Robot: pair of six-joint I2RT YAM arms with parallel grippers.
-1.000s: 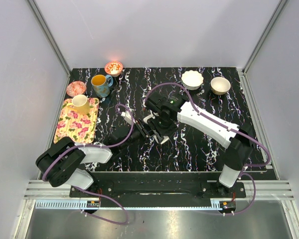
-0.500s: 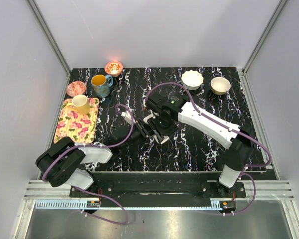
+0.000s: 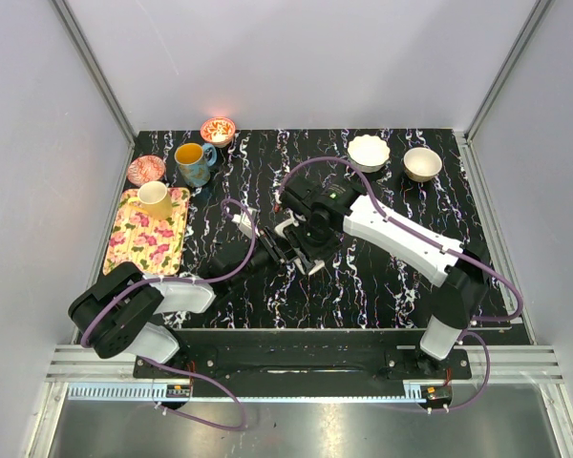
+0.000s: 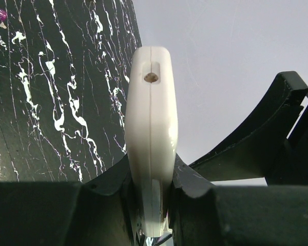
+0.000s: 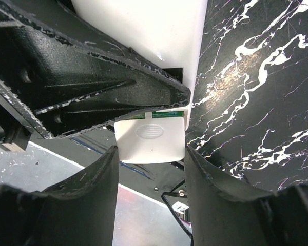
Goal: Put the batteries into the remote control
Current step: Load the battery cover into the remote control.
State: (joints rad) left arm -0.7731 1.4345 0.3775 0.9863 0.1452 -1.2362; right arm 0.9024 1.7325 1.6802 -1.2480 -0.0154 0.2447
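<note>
The white remote control point(image 4: 149, 118) stands edge-on between the fingers of my left gripper point(image 4: 150, 174), which is shut on it and holds it above the black marble table point(image 4: 51, 92). In the right wrist view its plain white back point(image 5: 143, 25) fills the top. Its battery cover point(image 5: 150, 141) sticks out past the body's end. My right gripper point(image 5: 151, 154) has a finger against each side edge of that cover. In the top view both grippers meet mid-table, the left point(image 3: 270, 246) and the right point(image 3: 303, 248), and largely hide the remote. No batteries show.
A floral tray point(image 3: 148, 239) with a cream cup point(image 3: 155, 197) lies at the left. A blue mug point(image 3: 193, 162) and two red-patterned bowls point(image 3: 145, 169) point(image 3: 218, 129) stand behind it. Two white bowls point(image 3: 369, 151) point(image 3: 422, 162) stand at the back right.
The right arm's wrist has barely moved. The left arm and the remote have not visibly moved.
</note>
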